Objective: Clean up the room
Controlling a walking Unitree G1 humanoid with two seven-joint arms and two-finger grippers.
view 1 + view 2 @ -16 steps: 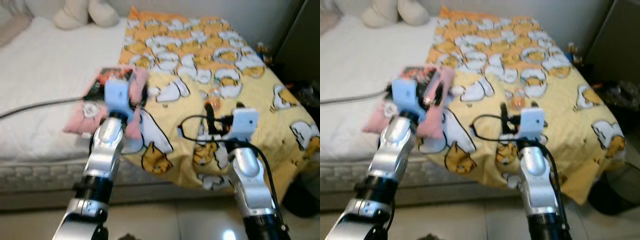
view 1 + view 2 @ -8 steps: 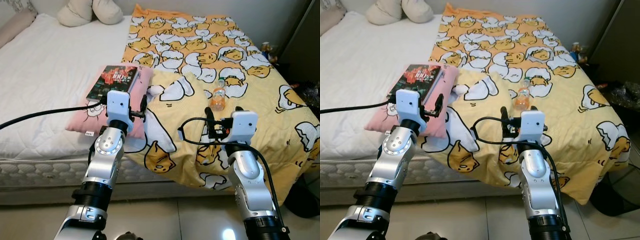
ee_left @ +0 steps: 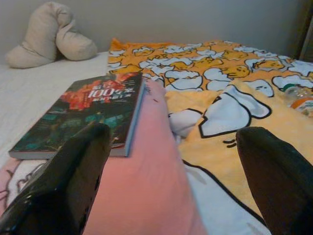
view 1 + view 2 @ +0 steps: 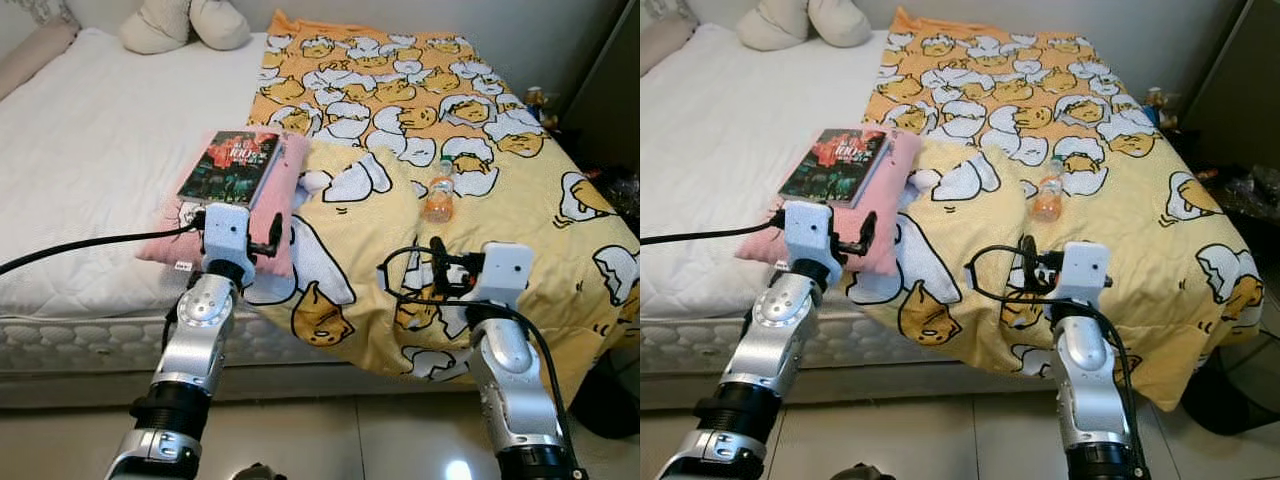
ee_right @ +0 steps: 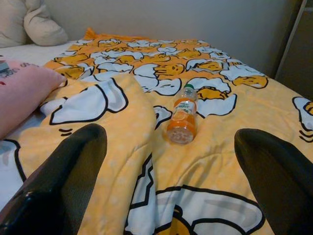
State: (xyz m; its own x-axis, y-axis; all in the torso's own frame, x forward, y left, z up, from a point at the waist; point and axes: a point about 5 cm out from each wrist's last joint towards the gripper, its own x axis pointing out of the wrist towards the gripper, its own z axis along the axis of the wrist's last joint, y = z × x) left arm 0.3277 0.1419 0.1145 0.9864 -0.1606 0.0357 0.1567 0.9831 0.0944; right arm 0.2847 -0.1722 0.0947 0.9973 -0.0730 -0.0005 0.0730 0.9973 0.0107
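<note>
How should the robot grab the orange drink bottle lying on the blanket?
Grip the bottle across its round middle, fingers on either side. It lies on its side on the yellow blanket, bottom facing the open right gripper, so coming straight forward and low probably works best.

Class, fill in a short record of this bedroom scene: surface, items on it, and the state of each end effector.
Surface: bed with yellow blanket
Book: lying flat on pink pillow, book
Bottle: lying on its side on the blanket
Left end effector: open, at the pillow's near edge
Right end effector: open, above the blanket, bottle ahead
</note>
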